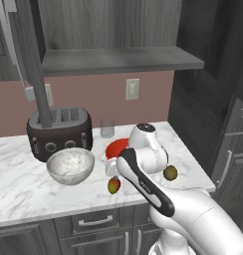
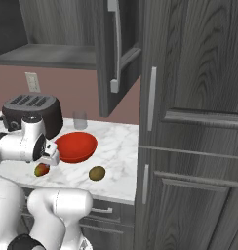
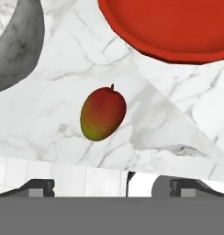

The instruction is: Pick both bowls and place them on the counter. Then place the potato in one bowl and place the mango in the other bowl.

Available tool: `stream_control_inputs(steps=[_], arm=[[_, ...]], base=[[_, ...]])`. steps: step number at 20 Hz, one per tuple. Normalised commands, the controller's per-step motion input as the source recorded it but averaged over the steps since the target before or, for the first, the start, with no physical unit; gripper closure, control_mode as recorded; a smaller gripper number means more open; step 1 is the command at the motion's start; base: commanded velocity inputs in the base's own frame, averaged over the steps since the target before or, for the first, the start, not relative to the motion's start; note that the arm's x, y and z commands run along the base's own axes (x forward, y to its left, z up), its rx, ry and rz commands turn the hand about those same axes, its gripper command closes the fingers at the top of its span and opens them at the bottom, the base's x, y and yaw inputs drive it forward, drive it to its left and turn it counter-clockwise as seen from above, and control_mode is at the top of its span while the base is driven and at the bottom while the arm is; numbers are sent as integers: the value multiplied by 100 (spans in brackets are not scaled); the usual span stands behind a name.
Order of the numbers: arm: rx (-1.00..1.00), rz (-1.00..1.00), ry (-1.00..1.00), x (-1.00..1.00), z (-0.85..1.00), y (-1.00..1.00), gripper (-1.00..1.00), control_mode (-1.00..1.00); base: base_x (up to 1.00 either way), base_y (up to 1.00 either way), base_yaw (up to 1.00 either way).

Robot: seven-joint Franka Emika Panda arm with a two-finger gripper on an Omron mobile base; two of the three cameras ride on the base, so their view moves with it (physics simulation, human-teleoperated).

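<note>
On the counter (image 1: 24,184) the white-grey marbled bowl (image 1: 70,166) (image 3: 15,41) stands left of the glossy red bowl (image 1: 115,147) (image 2: 74,146) (image 3: 173,27). Both bowls hold nothing. The mango (image 1: 113,186) (image 2: 41,169) (image 3: 103,114), red blending into yellow-green, lies near the front edge between them. The olive-brown potato (image 1: 170,173) (image 2: 97,173) lies further right. My gripper (image 2: 44,163) (image 3: 113,187) hangs open just above the mango, apart from it. One fingertip (image 3: 38,187) shows on each side of the mango in the hand view.
A dark toaster (image 1: 59,132) and a glass (image 1: 107,128) stand against the back wall. A grey shelf (image 1: 118,60) hangs overhead beside an open cabinet door (image 2: 116,53). Tall dark cabinets (image 2: 189,146) close off the counter's right end.
</note>
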Motion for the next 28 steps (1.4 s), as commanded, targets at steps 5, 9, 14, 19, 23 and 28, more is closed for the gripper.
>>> stream_control_inputs(steps=[5,9,14,19,23,28], arm=[[0,8,-6,26,-32,3,-100,-100],[0,4,-3,25,-23,3,-100,-100],[0,0,0,20,-12,15,-100,-100],[0,0,0,17,-7,16,-100,-100],[0,0,1,12,-9,7,-100,-100],[0,-1,5,1,-18,0,-100,-100]], base=[[0,0,0],[0,0,0],[0,0,0],[0,0,0],[0,0,0],[0,0,0]])
